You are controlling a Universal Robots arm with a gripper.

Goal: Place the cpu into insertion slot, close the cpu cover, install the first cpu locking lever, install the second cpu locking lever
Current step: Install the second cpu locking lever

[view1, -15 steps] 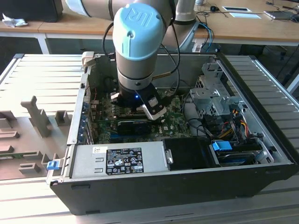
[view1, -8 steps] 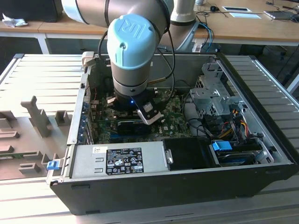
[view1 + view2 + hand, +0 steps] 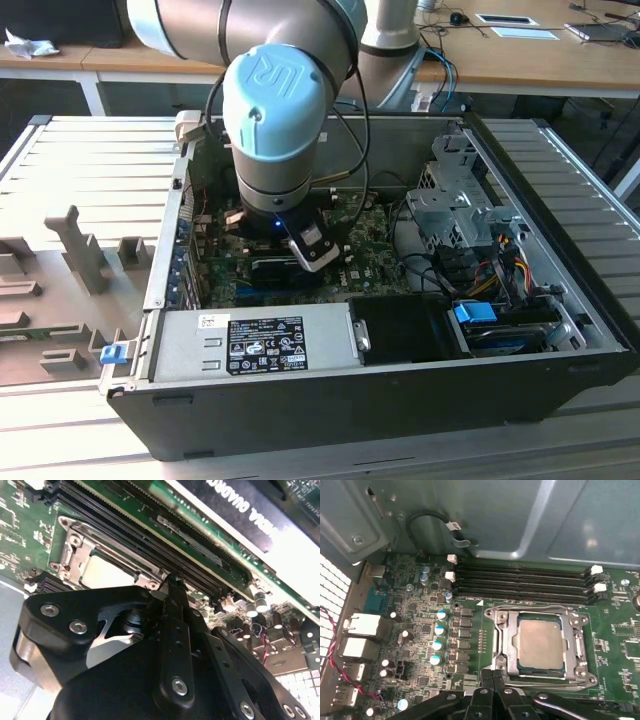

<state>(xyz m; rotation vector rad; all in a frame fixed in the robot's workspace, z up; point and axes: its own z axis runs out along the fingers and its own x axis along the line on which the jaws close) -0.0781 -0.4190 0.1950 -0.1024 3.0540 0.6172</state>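
Chip [image 3: 540, 642] sits flat in its socket [image 3: 540, 646] on the green board [image 3: 420, 630], its pale metal face showing through the square window of the silver cover plate [image 3: 506, 640], which lies closed down over it. In the first wrist view the four long black memory slots [image 3: 520, 582] run just beside the socket, on the side toward the grey case wall [image 3: 560, 520].

The claw [image 3: 492, 677] is at the socket's edge, its two black fingertips [image 3: 486, 676] pressed together with no gap between them, nothing visibly held. In the second wrist view the fingertip [image 3: 172, 582] touches or nearly touches the corner of the socket frame [image 3: 120, 562]; which, I cannot tell.

In the exterior view the arm [image 3: 275, 110] reaches down into the open computer case [image 3: 560, 330], above the board, with the grey power supply box [image 3: 255, 345] along the near side.
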